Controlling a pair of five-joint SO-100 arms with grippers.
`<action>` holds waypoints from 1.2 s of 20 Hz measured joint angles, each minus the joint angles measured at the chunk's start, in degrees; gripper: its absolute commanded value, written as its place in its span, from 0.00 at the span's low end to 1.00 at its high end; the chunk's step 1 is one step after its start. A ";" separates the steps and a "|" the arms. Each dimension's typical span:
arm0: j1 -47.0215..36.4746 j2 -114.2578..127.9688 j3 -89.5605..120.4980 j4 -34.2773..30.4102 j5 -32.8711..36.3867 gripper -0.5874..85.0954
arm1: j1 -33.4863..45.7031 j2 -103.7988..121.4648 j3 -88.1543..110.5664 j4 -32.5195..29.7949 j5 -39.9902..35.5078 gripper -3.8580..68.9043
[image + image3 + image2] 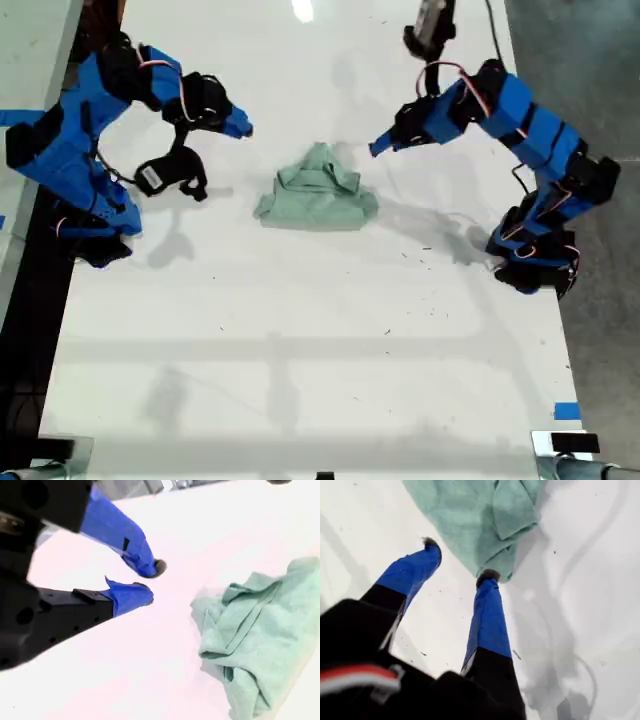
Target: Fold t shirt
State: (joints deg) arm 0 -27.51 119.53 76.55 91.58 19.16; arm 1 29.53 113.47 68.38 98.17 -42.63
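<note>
A glossy white tabletop (300, 330), a strip of blue tape (566, 411) near its edge, carries a crumpled pale mint-green cloth t shirt (318, 191) at centre. My first gripper (460, 560) hovers beside the shirt, jaws spread wide and empty. My second gripper (150, 582), jaws narrowly parted, empty, stands well apart.

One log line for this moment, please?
pale mint-green crumpled cloth t shirt bundled on white table | my first gripper open at its edge | my second gripper narrowly parted
</note>
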 measured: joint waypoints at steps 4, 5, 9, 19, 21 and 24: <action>8.35 23.82 20.57 -1.32 -8.09 0.00 | -2.64 33.05 22.32 0.88 5.80 0.08; 8.53 29.53 27.86 -3.34 -9.49 0.00 | -4.48 40.34 29.27 -0.35 7.47 0.08; 16.08 53.88 54.93 -10.02 -17.49 0.00 | -9.67 62.84 53.26 -3.16 12.22 0.08; 29.18 84.37 68.12 -14.85 -23.73 0.00 | -16.52 86.84 67.94 -3.69 16.35 0.08; 29.18 85.08 68.12 -14.85 -23.73 0.00 | -17.05 86.92 67.94 -3.34 16.35 0.08; 29.79 85.96 69.26 -14.85 -25.22 0.00 | -17.05 86.92 67.94 -2.64 16.44 0.08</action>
State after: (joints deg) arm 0 2.29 205.49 145.81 76.73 -6.06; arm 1 12.48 200.39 136.32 95.54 -26.19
